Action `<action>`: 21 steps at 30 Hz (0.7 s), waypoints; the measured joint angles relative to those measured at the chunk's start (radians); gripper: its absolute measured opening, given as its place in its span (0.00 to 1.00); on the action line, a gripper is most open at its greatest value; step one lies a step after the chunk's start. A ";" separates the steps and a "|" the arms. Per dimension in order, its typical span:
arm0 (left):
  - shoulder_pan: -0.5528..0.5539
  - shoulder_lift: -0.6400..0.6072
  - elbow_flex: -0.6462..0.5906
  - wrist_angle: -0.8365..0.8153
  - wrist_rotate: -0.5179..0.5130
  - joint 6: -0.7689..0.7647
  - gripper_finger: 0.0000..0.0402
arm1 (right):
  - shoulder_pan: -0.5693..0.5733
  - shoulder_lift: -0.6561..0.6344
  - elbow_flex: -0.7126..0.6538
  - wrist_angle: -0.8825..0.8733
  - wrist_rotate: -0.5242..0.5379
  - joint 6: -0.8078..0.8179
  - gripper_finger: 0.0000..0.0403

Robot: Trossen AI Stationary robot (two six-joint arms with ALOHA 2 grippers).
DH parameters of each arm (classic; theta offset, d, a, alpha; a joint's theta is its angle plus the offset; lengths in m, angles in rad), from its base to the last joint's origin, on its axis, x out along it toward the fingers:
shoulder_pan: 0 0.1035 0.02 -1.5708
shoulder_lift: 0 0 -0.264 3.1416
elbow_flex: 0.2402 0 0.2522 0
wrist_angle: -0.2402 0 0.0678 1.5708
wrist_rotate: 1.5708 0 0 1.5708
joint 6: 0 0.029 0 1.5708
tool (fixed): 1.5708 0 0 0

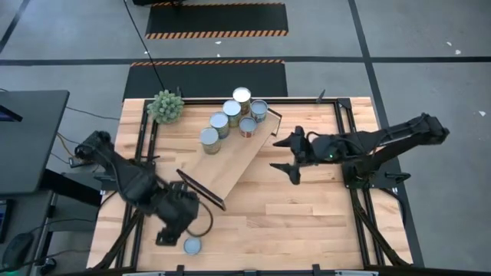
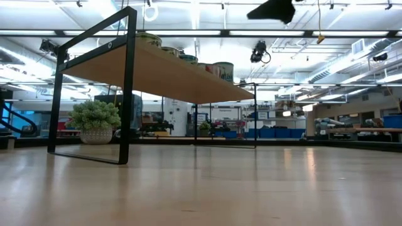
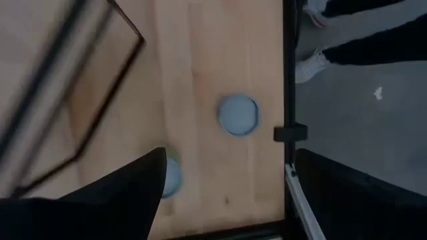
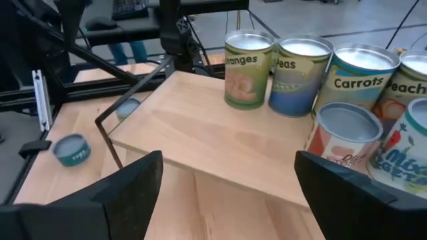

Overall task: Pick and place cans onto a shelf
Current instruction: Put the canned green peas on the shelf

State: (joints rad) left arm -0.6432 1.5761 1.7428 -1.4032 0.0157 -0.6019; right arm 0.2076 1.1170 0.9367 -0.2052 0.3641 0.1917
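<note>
The light-wood shelf (image 1: 230, 157) with black frame ends stands slantwise on the table. Several cans (image 1: 232, 112) stand on its far end; in the right wrist view their labels read oranges (image 4: 247, 70), peas (image 4: 301, 67) and carrots (image 4: 360, 77). One bluish-topped can (image 1: 192, 244) stands on the tabletop near the near left edge (image 3: 238, 115). A second can (image 3: 171, 177) is half hidden behind my left finger. My left gripper (image 1: 176, 230) is open above these two cans. My right gripper (image 1: 287, 157) is open and empty beside the shelf's far right side.
A spiky green plant (image 1: 166, 106) stands at the table's far left. Black frame rails (image 3: 288, 67) run along the table edges. A person's legs and shoes (image 3: 313, 60) show on the floor beyond the near edge. Bare tabletop (image 1: 307, 215) lies to the shelf's near right.
</note>
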 joint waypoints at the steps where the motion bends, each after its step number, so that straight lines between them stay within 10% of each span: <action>1: -0.022 0.000 -0.024 0.015 -0.001 -0.031 0.83 | 0.016 -0.004 0.000 -0.006 0.018 0.000 0.86; 21: -0.134 -0.314 -0.856 0.370 0.069 -0.470 0.83 | 0.118 -0.006 0.000 -0.010 0.118 0.099 0.86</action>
State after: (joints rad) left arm -0.7768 1.2625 0.8867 -1.0331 0.0846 -1.0715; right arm 0.3255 1.1107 0.9367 -0.2155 0.4825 0.2903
